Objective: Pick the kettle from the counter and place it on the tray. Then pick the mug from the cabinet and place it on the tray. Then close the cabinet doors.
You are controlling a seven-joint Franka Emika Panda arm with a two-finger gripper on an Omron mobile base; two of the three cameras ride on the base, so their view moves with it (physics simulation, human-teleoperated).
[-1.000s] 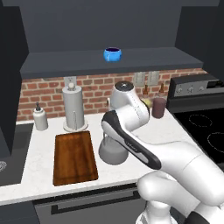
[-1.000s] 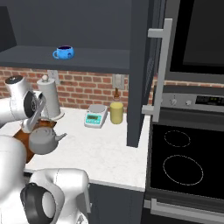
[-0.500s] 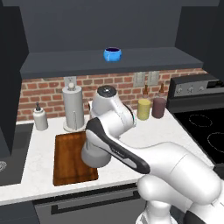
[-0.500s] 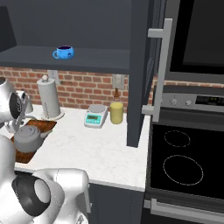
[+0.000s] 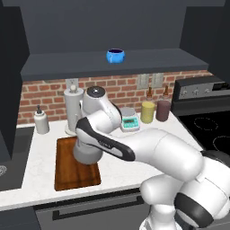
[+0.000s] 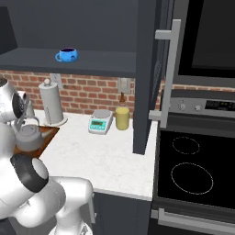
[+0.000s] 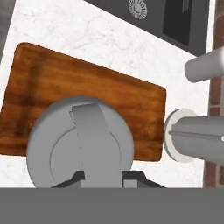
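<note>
The grey kettle (image 7: 65,153) hangs by its arched handle (image 7: 89,131) from my gripper (image 7: 103,177), which is shut on that handle. It sits over the right part of the brown wooden tray (image 7: 87,87); whether it touches the board I cannot tell. From the right base view the kettle (image 6: 28,137) is over the tray. My arm covers the kettle in the left base view, above the tray (image 5: 67,173). The blue mug (image 5: 115,55) stands on the open cabinet's shelf (image 5: 67,69). Both cabinet doors stand open.
A paper-towel roll (image 5: 73,110) and a soap bottle (image 5: 41,121) stand behind the tray. A scale (image 6: 100,121), a yellow jar (image 6: 121,118) and a dark jar (image 5: 162,110) line the brick wall. The stove (image 6: 193,170) lies right, a sink (image 7: 140,6) left.
My arm has swung left with the kettle in its grip, from the counter right of the tray to over the tray. The mug and doors have not moved.
</note>
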